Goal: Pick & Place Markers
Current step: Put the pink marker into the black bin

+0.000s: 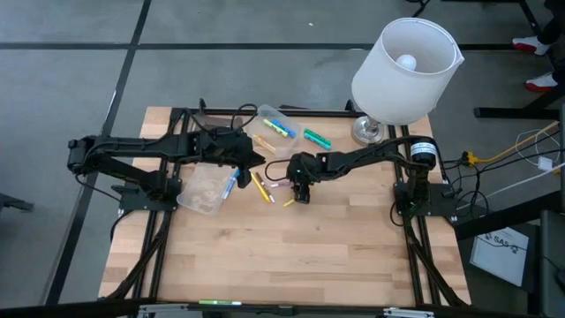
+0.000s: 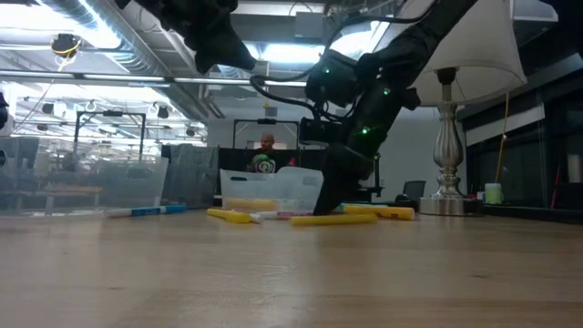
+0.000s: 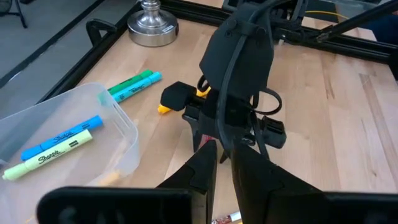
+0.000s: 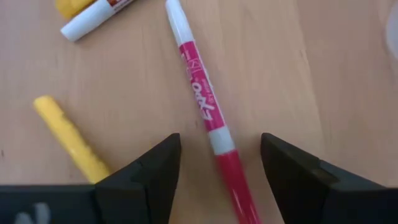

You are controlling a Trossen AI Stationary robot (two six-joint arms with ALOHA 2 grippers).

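From above, the right pincer [image 1: 301,196] hangs low over scattered markers [image 1: 261,187] mid-bench [image 1: 309,256]. Its wrist view shows spread fingers [image 4: 146,177] straddling a red marker [image 4: 205,112]; it should centre, descend, then close. The left pincer [image 3: 222,155] looks shut, beside a container [image 3: 127,134]

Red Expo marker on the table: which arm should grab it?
Right. The right gripper is down at the table, fingers open on either side of the red marker. The left gripper sits by the clear container.
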